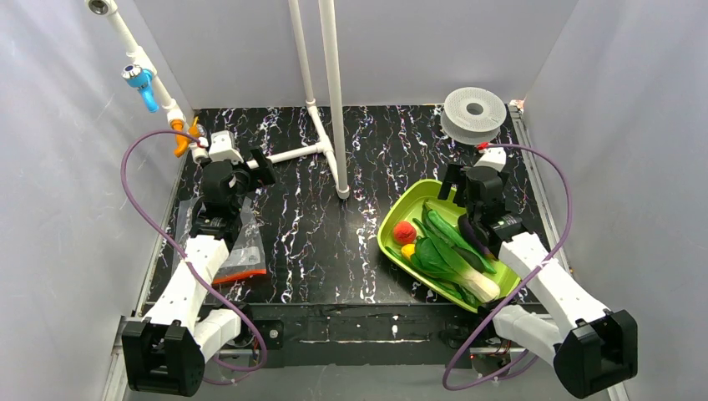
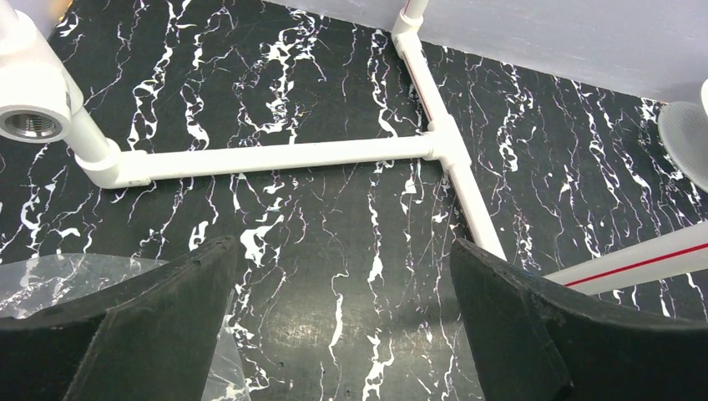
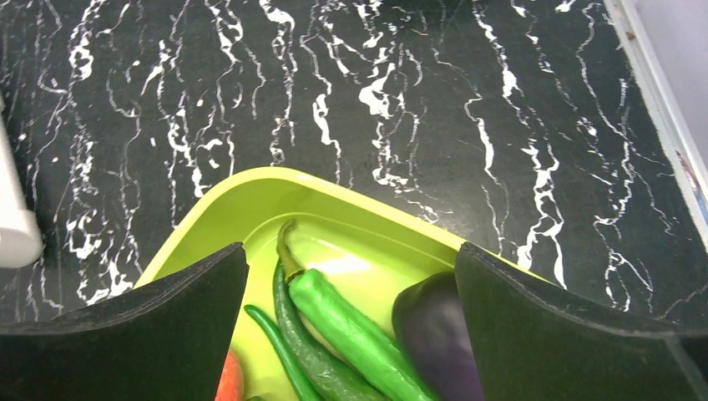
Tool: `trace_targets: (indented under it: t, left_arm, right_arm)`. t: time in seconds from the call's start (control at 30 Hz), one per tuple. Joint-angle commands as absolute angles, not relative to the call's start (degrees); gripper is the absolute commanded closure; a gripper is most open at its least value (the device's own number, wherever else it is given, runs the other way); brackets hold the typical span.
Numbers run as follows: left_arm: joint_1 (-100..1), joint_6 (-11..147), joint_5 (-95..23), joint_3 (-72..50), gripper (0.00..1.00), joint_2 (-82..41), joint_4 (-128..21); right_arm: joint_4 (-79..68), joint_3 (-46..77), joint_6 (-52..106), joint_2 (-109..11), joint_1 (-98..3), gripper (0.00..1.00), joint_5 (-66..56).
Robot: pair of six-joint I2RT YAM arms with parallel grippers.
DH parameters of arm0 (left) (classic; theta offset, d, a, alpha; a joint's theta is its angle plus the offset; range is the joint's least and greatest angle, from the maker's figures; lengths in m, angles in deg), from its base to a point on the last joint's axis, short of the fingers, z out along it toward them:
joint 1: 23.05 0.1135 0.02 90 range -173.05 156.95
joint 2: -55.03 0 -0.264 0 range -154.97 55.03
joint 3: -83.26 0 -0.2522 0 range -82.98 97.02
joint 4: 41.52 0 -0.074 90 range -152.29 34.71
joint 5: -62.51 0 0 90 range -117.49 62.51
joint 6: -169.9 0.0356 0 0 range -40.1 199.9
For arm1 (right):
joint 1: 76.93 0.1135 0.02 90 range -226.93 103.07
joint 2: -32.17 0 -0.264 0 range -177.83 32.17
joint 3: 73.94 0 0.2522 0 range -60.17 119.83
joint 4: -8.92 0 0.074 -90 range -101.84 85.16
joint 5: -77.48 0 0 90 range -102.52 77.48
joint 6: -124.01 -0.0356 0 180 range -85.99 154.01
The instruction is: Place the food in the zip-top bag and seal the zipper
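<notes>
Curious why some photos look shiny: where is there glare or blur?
Top external view: soft, even light, sharp throughout. Right wrist view: a bright glare patch on the lime-green tray floor beside the green pepper. Left wrist view: the clear zip-top bag glints faintly; the near white pipe fitting is brightly lit.

Black marbled surface (image 1: 334, 251), background items.
Lime-green tray (image 1: 399, 213) right of centre; white pipe frame (image 1: 334, 100) upright mid-rear, foot on the surface; grey ridged disc (image 1: 474, 113) far-right corner; 2 fittings, blue (image 1: 142, 82) and orange (image 1: 181, 140), on slanted pipe far left.
</notes>
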State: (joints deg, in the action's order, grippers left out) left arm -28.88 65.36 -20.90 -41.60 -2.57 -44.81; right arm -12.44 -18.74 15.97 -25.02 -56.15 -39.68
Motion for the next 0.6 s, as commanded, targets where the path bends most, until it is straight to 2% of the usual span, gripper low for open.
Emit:
trace_targets:
  t: [0.0, 0.3, 0.47, 0.57]
  left_arm:
    - [-29.3, 64.7, -21.2, -39.5, 0.01, -2.3, -43.3]
    - [-29.3, 62.6, -16.5, -42.2, 0.01, -1.7, -41.5]
    - [-29.3, 65.1, -16.0, -40.3, 0.01, -1.2, -45.6]
    - [-29.3, 66.9, -14.8, -40.2, 0.0, 0.4, -47.5]
  right_arm:
    - [-12.2, -15.9, 14.9, -25.3, -53.2, 0.0, -41.8]
    - [-19.1, -9.0, 10.9, -30.9, -45.7, 0.0, -40.2]
    - [-16.2, -10.2, 11.1, -31.3, -40.7, 0.0, -28.9]
    - [-11.0, -12.5, 15.3, -31.4, -32.4, 0.0, -23.4]
